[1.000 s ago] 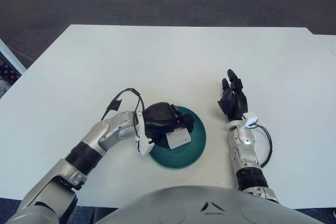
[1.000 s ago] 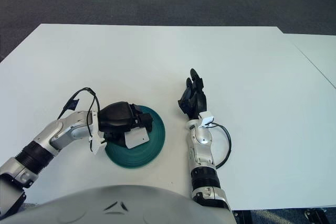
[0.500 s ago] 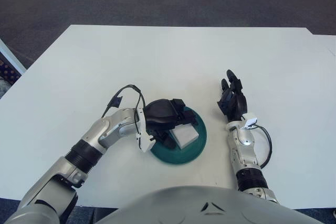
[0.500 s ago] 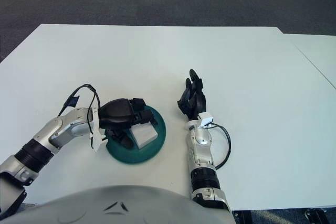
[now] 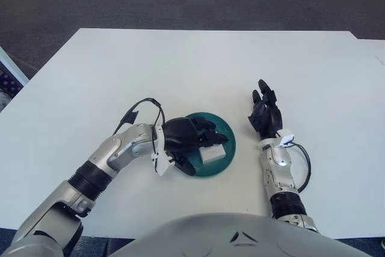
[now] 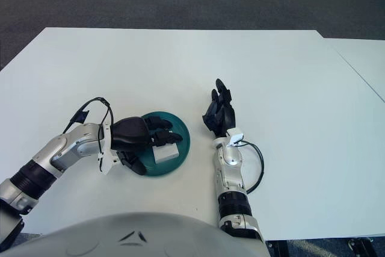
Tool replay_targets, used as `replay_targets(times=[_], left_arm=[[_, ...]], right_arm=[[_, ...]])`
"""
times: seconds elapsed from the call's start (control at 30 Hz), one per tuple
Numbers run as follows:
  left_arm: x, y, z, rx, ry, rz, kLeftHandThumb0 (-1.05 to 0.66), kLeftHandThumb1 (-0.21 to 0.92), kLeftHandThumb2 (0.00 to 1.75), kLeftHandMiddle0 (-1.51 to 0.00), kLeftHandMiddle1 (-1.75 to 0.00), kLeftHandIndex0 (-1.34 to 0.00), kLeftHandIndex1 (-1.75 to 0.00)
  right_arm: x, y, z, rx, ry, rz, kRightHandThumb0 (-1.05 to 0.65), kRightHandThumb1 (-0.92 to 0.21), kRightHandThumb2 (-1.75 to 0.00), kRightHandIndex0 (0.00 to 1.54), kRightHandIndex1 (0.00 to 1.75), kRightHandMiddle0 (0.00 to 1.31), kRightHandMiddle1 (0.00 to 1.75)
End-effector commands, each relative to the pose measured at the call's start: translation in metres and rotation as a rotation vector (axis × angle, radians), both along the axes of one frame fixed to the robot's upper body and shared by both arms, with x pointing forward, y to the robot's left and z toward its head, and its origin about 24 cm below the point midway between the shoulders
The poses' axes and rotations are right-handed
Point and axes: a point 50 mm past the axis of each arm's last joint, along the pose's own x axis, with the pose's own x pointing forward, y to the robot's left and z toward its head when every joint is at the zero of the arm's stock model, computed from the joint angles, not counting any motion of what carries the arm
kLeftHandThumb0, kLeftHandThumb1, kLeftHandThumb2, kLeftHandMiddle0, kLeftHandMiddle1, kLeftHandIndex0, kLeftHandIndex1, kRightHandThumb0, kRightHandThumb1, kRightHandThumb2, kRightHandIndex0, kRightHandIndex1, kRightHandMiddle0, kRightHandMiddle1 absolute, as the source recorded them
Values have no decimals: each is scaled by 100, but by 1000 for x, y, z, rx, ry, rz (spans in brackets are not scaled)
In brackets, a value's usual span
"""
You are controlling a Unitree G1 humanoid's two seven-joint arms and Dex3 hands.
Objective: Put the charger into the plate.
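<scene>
The main risk we see from here is the small white block-shaped charger (image 5: 211, 153) being dragged or flipped out as the left hand (image 5: 180, 139) leaves — its dark fingers (image 5: 207, 141) lie right across the charger's far edge, and a sideways pull rather than a lift could hook it and slide it up the shallow wall. The charger already lies inside the round dark-teal plate (image 5: 224, 129), toward the robot-side half of the dish, flat as far as we can tell, so the placing looks done or nearly so. A second hazard is the plate itself: the left palm sits over its left rim, and a push there could shift the whole dish on the white table (image 5: 198, 64). As for the left hand, the fingers look loosened and partly spread over the charger rather than clamped round it; whether a fingertip is touching its top we cannot tell — the dark fingers hide the contact. We judge it released, not gripping. The right hand (image 6: 221, 114) shows to the right of the plate, well apart from it, fingers extended and holding nothing.
</scene>
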Motion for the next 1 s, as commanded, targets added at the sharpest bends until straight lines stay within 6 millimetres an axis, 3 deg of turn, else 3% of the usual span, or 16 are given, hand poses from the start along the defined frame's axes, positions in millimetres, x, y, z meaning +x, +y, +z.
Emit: replay_targets(times=[0.0, 0.43, 0.97], left_arm=[[0, 5, 8, -16, 33, -2, -105, 92, 51, 0, 0, 0, 0], [3, 7, 12, -57, 46, 15, -105, 92, 30, 0, 0, 0, 0], [7, 7, 12, -73, 21, 48, -105, 92, 34, 0, 0, 0, 0]], right_arm=[[-58, 7, -72, 95, 350, -43, -98, -92, -93, 10, 0, 0, 30], [-58, 7, -71, 75, 360, -45, -98, -92, -91, 9, 0, 0, 27], [-57, 6, -70, 74, 337, -40, -98, -92, -92, 7, 0, 0, 28]])
